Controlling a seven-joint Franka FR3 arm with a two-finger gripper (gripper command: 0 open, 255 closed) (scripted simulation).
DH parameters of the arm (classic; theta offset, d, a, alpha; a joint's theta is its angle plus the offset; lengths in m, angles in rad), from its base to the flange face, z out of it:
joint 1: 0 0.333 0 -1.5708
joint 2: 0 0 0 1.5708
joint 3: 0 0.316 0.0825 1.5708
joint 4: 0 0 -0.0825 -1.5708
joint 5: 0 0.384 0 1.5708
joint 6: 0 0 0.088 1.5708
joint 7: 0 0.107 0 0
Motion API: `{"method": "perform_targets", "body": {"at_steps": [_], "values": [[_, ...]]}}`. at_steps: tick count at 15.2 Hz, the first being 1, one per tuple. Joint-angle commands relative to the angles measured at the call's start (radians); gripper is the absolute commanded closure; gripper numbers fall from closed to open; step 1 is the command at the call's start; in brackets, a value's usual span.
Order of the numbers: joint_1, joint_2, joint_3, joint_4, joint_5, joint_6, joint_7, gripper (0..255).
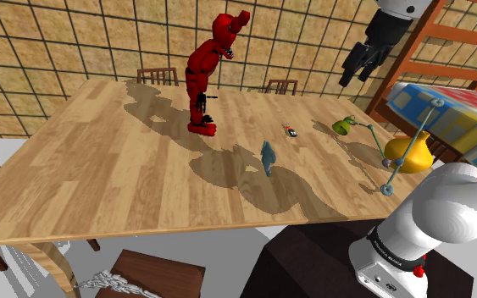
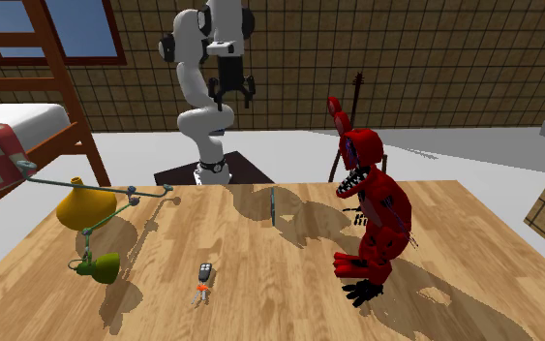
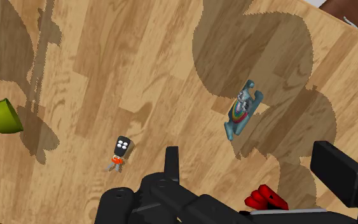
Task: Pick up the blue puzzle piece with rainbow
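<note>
The blue puzzle piece with a rainbow picture on it (image 3: 243, 109) sits on the big light wooden table (image 1: 101, 178), and nothing is holding it. So I think the job is only at its start. I have not picked the piece up yet. As I see it, every step is left: bring the hand down, close on the piece, then lift it.

In the shoulder view the piece is a little right of the middle of the frame, inside a big dark shadow. It looks like it stands up on its thin edge. In the second exterior view it is near the middle of the frame, a thin upright sliver close to the table edge by the robot's stand.

My black two-finger gripper (image 1: 352, 76) is in the upper right of the shoulder view, high above the table. Its fingers are spread wide, with nothing in them. In the wrist view the piece lies far below, about in line with the gap between the two fingers, and it touches neither one.

A small black key fob with an orange tag (image 3: 121, 149) lies on the table well apart from the piece. A tall red toy animal (image 1: 207, 76) stands farther off, so I think the way down is free
</note>
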Motion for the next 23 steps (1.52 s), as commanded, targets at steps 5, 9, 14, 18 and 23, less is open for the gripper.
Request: {"method": "perform_targets", "body": {"at_steps": [5,9,14,18,23], "values": [[-0.014,0.075,0.033,-0.063,0.023,0.110,0.085,0],[-0.028,0.172,0.065,-0.106,0.042,0.222,0.168,0],[-0.046,0.320,0.103,-0.130,0.060,0.361,0.270,0],[-0.060,0.456,0.130,-0.127,0.065,0.468,0.352,0],[-0.076,0.644,0.155,-0.093,0.058,0.589,0.455,0]]}}
